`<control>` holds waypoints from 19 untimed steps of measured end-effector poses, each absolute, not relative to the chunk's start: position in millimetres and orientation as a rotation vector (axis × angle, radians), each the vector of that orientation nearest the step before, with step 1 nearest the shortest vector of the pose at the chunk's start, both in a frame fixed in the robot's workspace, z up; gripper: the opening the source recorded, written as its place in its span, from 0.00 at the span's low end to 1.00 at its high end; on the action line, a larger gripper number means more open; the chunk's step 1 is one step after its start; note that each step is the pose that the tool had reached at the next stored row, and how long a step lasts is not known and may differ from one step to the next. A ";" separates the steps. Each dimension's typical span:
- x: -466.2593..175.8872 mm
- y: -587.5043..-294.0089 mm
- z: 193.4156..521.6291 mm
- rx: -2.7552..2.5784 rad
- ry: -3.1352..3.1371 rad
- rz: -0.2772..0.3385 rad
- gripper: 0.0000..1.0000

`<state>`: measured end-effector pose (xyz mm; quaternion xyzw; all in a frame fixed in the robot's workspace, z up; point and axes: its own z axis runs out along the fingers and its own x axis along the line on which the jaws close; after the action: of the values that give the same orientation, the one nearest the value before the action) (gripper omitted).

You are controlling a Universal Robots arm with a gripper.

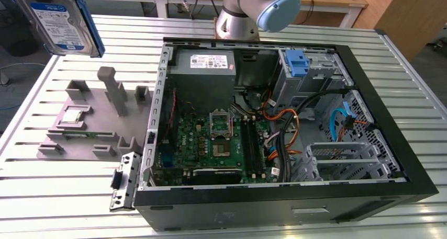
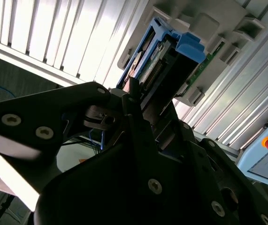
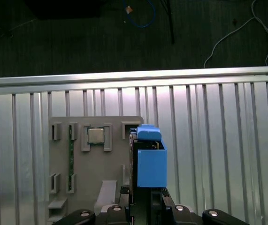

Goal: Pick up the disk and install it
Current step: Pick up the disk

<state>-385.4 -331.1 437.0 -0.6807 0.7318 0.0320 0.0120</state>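
Note:
The disk point(image 1: 59, 19) is a silver drive with a white-and-blue label in a blue carrier. It hangs upright in the air at the exterior view's far upper left, above the grey parts fixture point(image 1: 91, 118). In the first wrist view the disk point(image 3: 148, 161) is seen edge-on with its blue carrier end pointing away, over the fixture's edge. My gripper point(image 3: 145, 199) is shut on its near end. In the second wrist view the black fingers point(image 2: 134, 101) clamp the disk point(image 2: 171, 61) from both sides.
An open black computer case point(image 1: 391, 92) lies on the slatted metal table point(image 1: 56, 197), with motherboard, cables, a grey power supply point(image 1: 202, 64) and a blue bracket point(image 1: 297, 64) in the drive bay. The fixture holds a chip point(image 3: 95, 136) and a memory stick point(image 3: 70, 154).

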 end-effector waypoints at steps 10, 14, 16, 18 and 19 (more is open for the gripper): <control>-385.4 -331.1 443.4 -2.122 2.282 0.100 0.35; -385.4 -331.1 449.8 -2.122 2.282 0.100 0.35; -385.4 -331.1 453.0 -2.122 2.282 0.100 0.35; -385.4 -331.1 456.6 -2.122 2.282 0.100 0.35; -385.4 -331.1 458.4 -2.122 2.282 0.100 0.35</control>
<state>-385.4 -331.1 458.4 -0.6807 0.7318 0.0320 0.0120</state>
